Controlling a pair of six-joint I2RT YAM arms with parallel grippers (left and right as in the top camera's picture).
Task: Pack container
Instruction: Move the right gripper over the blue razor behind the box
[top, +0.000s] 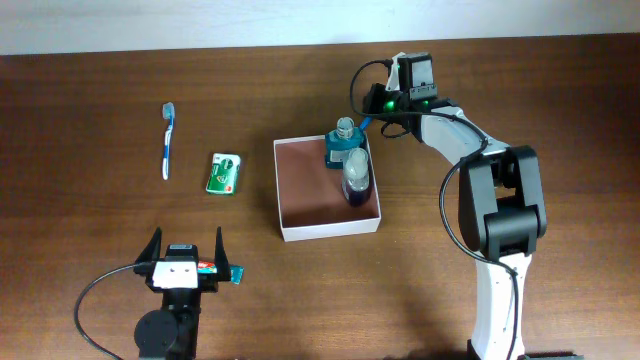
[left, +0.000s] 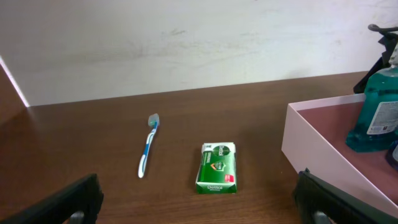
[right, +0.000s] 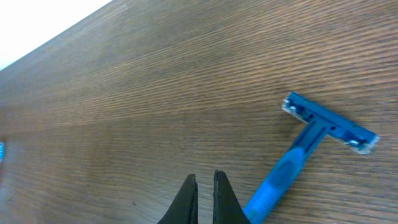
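Note:
The container (top: 290, 190) is a square white-walled box with a reddish-brown floor, at the table's centre. A teal mouthwash bottle (top: 343, 145) and a dark blue bottle (top: 357, 178) are in its right side. My right gripper (top: 375, 113) hovers just behind the box's back right corner. In the right wrist view it (right: 205, 182) is shut on nothing, and a blue razor (right: 311, 155) lies on the wood right beside its fingertips. My left gripper (top: 185, 262) stands wide open and empty near the front edge. It (left: 199, 210) faces a green packet (left: 217, 167) and a toothbrush (left: 148, 146).
The blue-and-white toothbrush (top: 168, 140) and the green packet (top: 225, 172) lie on the bare wood left of the box. The container's near wall (left: 311, 134) and the mouthwash bottle (left: 379, 112) fill the right of the left wrist view. The right arm's base (top: 528, 358) stands front right.

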